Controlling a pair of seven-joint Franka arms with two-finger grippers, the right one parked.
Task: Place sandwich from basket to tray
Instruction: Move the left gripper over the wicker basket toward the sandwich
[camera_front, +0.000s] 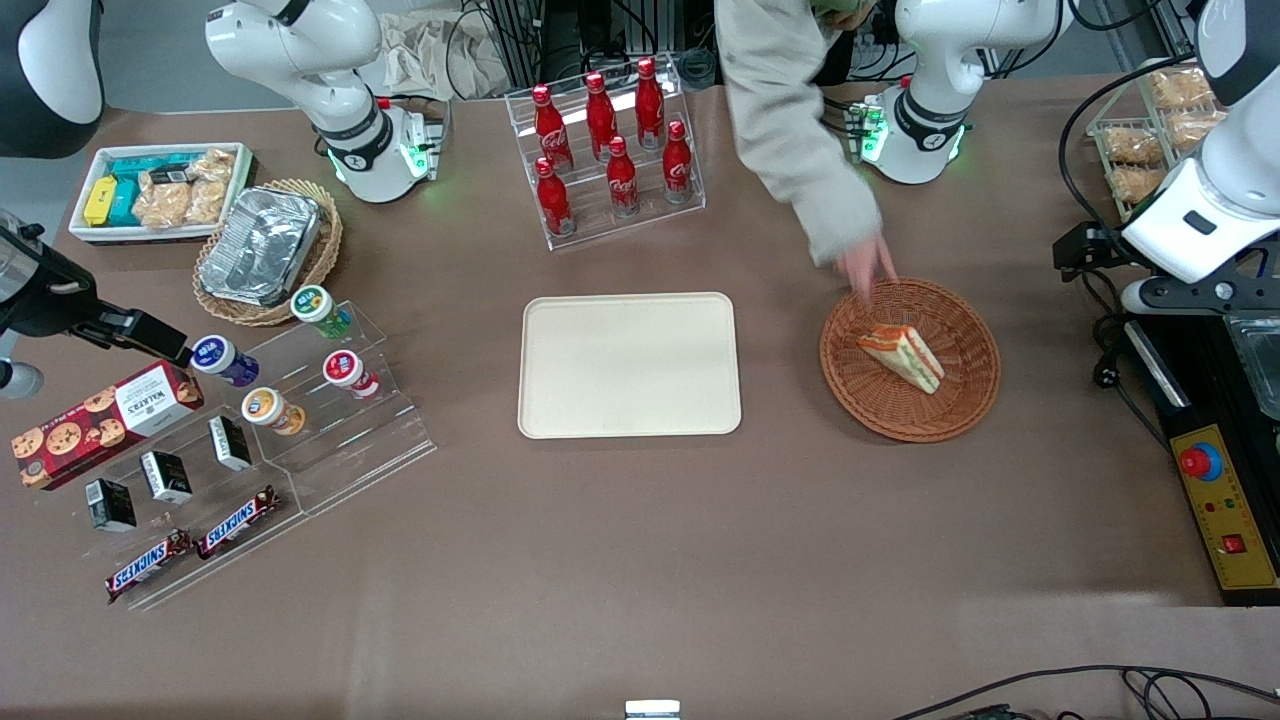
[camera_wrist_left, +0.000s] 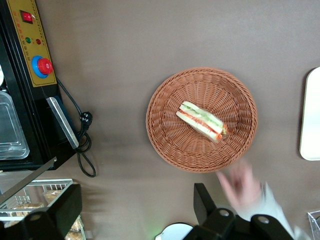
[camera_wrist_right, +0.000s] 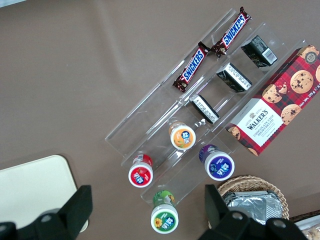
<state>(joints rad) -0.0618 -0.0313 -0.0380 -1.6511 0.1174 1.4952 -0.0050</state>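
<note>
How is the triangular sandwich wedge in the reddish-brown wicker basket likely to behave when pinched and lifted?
The triangular sandwich wedge looks soft: pale bread over layered filling, so a firm pinch may squash it. Lying flat in the round reddish-brown wicker basket, it should not roll. The left gripper is above the table beside the basket, fingers spread wide.

- Table (camera_front: 640, 560): brown, matt, faintly grained.
- Basket (camera_front: 910, 400): reddish-brown woven wicker, ribbed and rough, with a slight sheen.
- Sandwich (camera_front: 903, 355), in the basket: pale matt bread with smooth coloured layers.
- Tray (camera_front: 630, 365): cream, smooth, matt, plastic-looking.
- Gripper (camera_wrist_left: 135, 202), above the table just beside the basket toward the working arm's end: black matt plastic fingers, set wide apart.
- Foil container (camera_front: 262, 245): crinkled, shiny metal foil, in a tan wicker basket (camera_front: 325, 250).
- Bottles (camera_front: 610, 130): glossy red, on a clear glossy plastic rack (camera_front: 690, 195).
- Sleeve (camera_front: 790, 130): pale grey cloth, soft, matt.
</note>
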